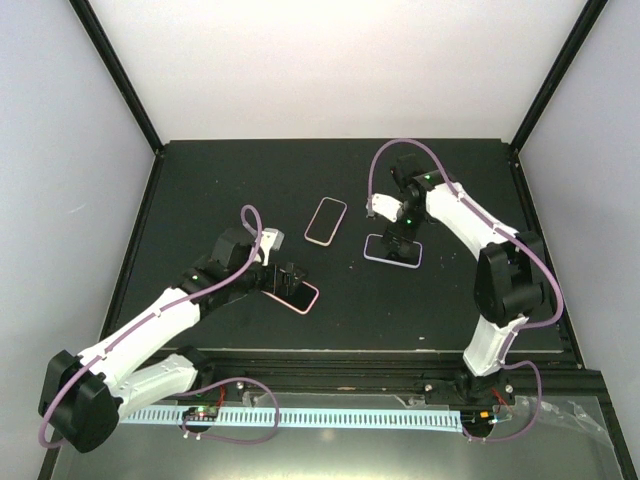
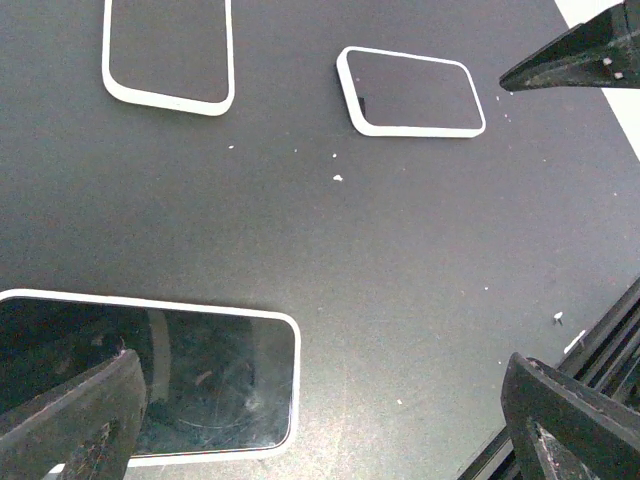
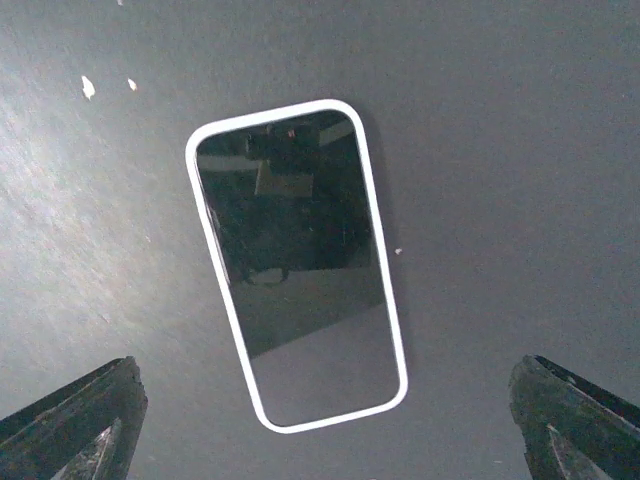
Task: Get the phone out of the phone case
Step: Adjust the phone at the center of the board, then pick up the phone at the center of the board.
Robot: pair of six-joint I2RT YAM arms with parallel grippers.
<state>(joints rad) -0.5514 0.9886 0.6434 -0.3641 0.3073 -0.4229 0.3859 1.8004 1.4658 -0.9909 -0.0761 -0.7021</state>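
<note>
Currently left gripper hangs spread wide over the near phone — right gripper likewise over the right phone.

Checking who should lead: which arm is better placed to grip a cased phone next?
Right, probably: the open right gripper has the right phone centred between its fingers, while the left phone lies off-centre, partly under one finger of the open left gripper.

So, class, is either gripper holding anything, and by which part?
Nothing is held. The left gripper is open over the nearest phone; the right gripper is open over the rightmost phone.
</note>
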